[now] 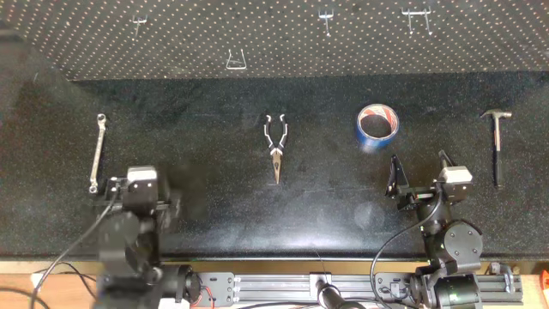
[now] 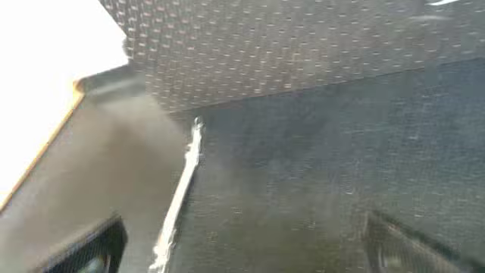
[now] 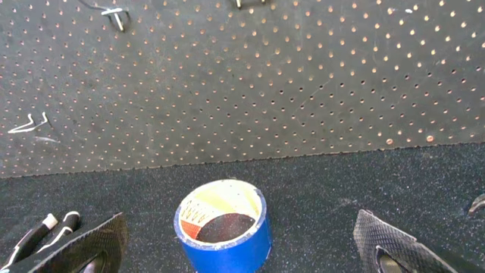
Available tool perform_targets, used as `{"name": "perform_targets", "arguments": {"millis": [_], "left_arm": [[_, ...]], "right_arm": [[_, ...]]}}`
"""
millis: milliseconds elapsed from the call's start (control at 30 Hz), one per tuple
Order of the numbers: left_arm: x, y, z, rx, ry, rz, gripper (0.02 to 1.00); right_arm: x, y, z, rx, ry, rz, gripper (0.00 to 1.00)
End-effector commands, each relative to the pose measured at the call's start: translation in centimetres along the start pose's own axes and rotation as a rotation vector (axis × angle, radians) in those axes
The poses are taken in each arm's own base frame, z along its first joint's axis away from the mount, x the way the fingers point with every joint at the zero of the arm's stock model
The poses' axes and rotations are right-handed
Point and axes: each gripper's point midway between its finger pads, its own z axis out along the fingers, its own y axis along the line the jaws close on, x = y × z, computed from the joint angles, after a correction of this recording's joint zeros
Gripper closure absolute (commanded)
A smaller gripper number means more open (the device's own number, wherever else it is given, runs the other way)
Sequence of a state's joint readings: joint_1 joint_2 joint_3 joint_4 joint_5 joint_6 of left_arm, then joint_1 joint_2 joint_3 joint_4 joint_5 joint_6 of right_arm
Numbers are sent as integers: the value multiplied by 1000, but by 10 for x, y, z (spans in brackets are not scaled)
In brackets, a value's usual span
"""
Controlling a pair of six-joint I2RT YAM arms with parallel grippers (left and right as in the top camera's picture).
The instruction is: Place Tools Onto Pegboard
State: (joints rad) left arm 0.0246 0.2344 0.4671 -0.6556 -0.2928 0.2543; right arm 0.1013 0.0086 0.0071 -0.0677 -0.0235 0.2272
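Note:
Four tools lie in a row on the black worktop: a silver wrench [image 1: 97, 153] at the left, pliers [image 1: 275, 146] in the middle, a blue tape roll [image 1: 377, 124] and a hammer [image 1: 496, 142] at the right. My left gripper [image 2: 242, 262] is open, low over the mat just right of the wrench [image 2: 180, 193], holding nothing. My right gripper [image 1: 420, 172] is open and empty, close in front of the tape roll [image 3: 223, 227], which lies between its spread fingers [image 3: 394, 243] and a little beyond them. The pliers' handles [image 3: 42, 231] show beside one finger.
The pegboard [image 1: 283, 39] rises behind the mat, carrying wire hooks at the left [image 1: 140, 24], centre-left [image 1: 236, 60], centre [image 1: 325, 15] and right [image 1: 418, 17]. The worktop's wooden left edge [image 2: 53, 144] runs close to the wrench. Bare mat separates the tools.

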Motion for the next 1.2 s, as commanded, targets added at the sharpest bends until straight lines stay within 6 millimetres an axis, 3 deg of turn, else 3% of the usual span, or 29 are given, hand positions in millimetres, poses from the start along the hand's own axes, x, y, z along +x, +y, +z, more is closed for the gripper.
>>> {"name": "perform_targets", "arguments": {"millis": [33,100,133,233,333,400,500,567,667,733,867,1133,1167,1200], "left_arm": [[-14,62,-49,-140,430,208,25],[-18,42,-75,62,529,186,25],[-30,35,-76,77,488,29,25],[-41,39,-69,32,446,-51,25],[-57,39,-39,25,438,-23,25],[-50,42,1,103,518,-18,25],[-13,75,59,205,609,-147,25],[28,101,96,244,681,-116,25],[83,100,151,306,786,-108,25],[117,92,172,363,843,-80,25],[155,98,184,362,895,-138,25],[179,96,185,380,964,-94,23],[180,95,185,381,965,-95,139],[181,94,184,384,970,-97,391]], "right_arm": [[1,-1,0,9,0,11,25],[1,-1,0,9,0,11,25],[1,-1,0,9,0,11,25],[1,-1,0,9,0,11,25],[1,-1,0,9,0,11,25],[1,-1,0,9,0,11,27],[1,-1,0,9,0,11,25],[1,-1,0,9,0,11,25],[1,-1,0,10,0,11,25],[1,-1,0,9,0,11,25],[1,-1,0,9,0,11,25],[1,-1,0,9,0,11,25],[1,-1,0,9,0,11,25],[1,-1,0,9,0,11,25]]}}
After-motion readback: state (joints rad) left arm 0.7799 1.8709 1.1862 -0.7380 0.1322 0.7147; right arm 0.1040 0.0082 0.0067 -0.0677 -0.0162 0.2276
